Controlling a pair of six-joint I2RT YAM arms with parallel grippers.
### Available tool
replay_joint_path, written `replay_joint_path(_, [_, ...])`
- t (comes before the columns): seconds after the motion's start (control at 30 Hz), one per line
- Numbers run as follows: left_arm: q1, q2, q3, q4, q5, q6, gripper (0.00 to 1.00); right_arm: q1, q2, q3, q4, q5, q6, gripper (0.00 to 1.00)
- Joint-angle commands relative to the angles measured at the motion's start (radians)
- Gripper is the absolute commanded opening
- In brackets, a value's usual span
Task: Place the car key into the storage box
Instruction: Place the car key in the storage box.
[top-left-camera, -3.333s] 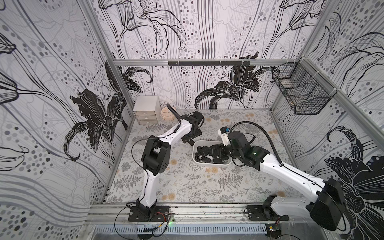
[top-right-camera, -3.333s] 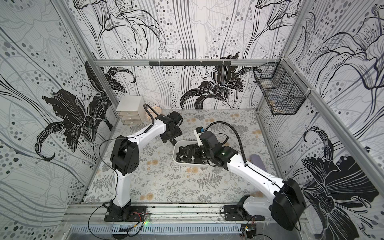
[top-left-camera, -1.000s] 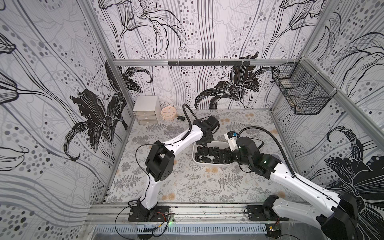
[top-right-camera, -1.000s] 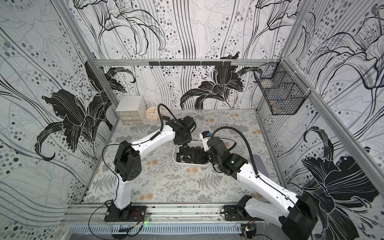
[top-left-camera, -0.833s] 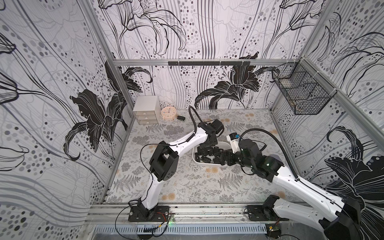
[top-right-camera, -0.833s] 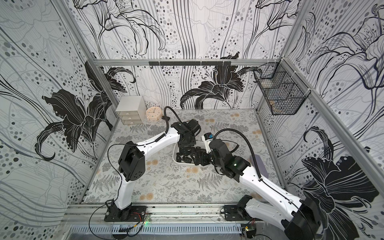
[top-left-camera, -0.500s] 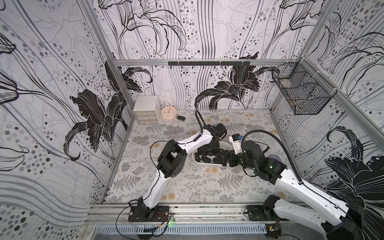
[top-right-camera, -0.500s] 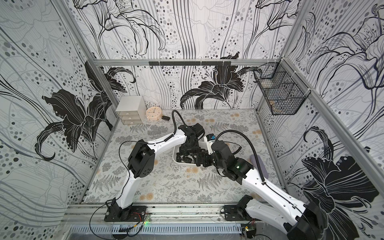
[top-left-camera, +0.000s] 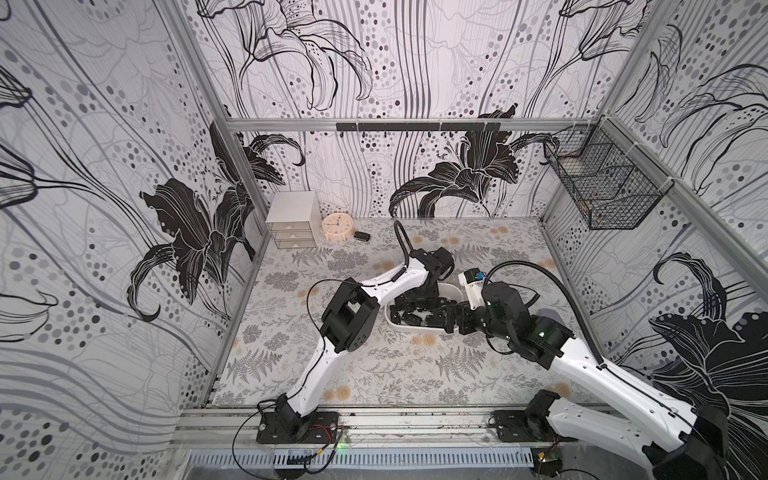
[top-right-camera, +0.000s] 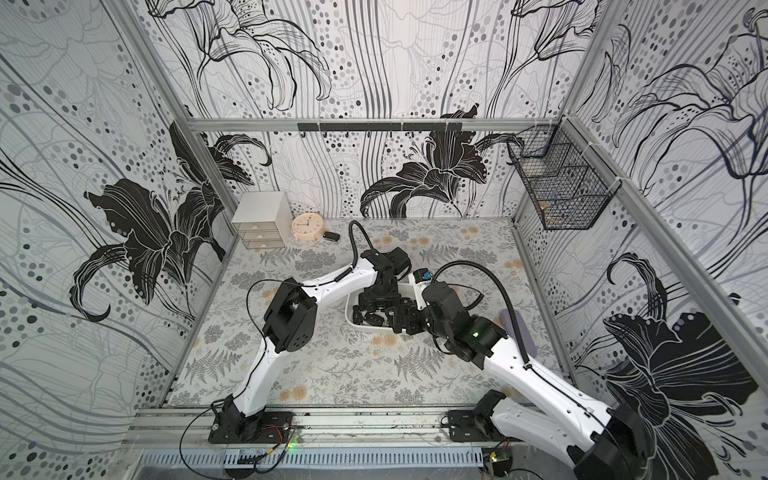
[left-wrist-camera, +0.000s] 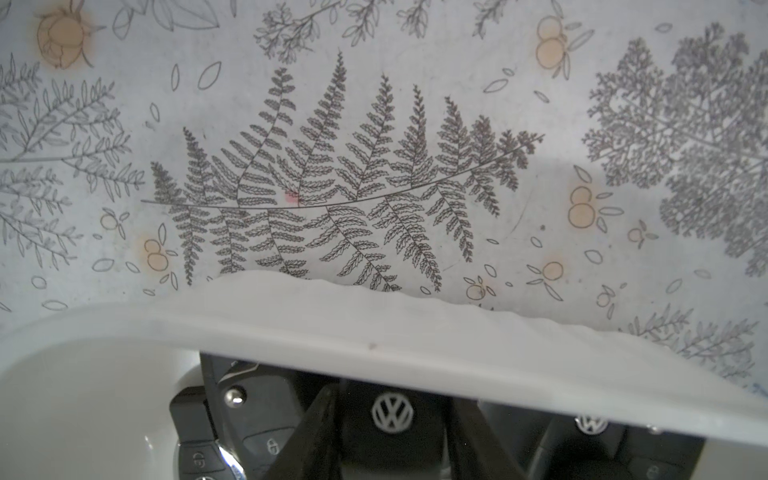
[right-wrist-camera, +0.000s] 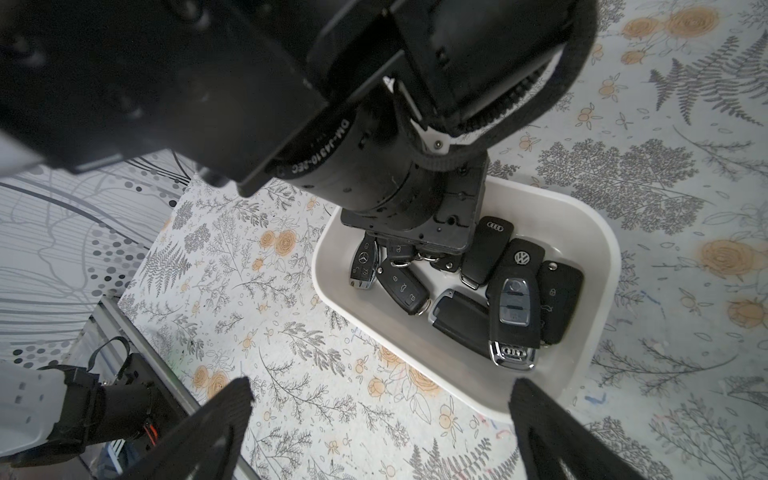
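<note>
The white storage box (top-left-camera: 409, 328) (top-right-camera: 365, 329) sits mid-table and holds several black key fobs (right-wrist-camera: 515, 299). My left gripper (top-left-camera: 415, 301) (top-right-camera: 374, 301) reaches down into it. In the left wrist view its jaws (left-wrist-camera: 392, 395) flank a black car key (left-wrist-camera: 391, 411) with a VW badge, just inside the box rim (left-wrist-camera: 374, 332). The fingers stand close on both sides, with a thin gap on one side, so whether they still grip it does not show. My right gripper (top-left-camera: 451, 322) (right-wrist-camera: 380, 432) hangs wide open over the box's near edge, holding nothing.
Another black key fob (top-left-camera: 362, 236) lies on the table by a round peach clock (top-left-camera: 337, 226) and a small white drawer cabinet (top-left-camera: 291, 220) at the back left. A black wire basket (top-left-camera: 602, 183) hangs on the right wall.
My left arm has swung from the back left to the box and lowered the key into it. Its jaws have started to part. My right arm has drawn back a little toward the right.
</note>
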Motion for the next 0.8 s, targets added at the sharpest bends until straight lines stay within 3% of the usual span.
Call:
replay_joint_path(0.0, [0.006,0.002,0.019,-0.013,-0.015,0.017,0.48,0.002,0.007,-0.003,-0.003,0.013,0.009,1.0])
replay_joint_path(0.27, [0.005,-0.069,0.0,0.003,-0.003,0.004,0.52,0.002,0.024,0.005,0.012,0.003,0.003,1.0])
replay_joint_path(0.53, [-0.008,-0.253,-0.156,0.071,-0.014,-0.036,0.6,0.002,0.042,0.002,0.035,-0.016,0.001,1.0])
replay_joint_path(0.77, [-0.007,-0.361,-0.333,0.081,-0.04,-0.094,0.49,0.002,0.056,-0.001,0.053,-0.045,-0.003,1.0])
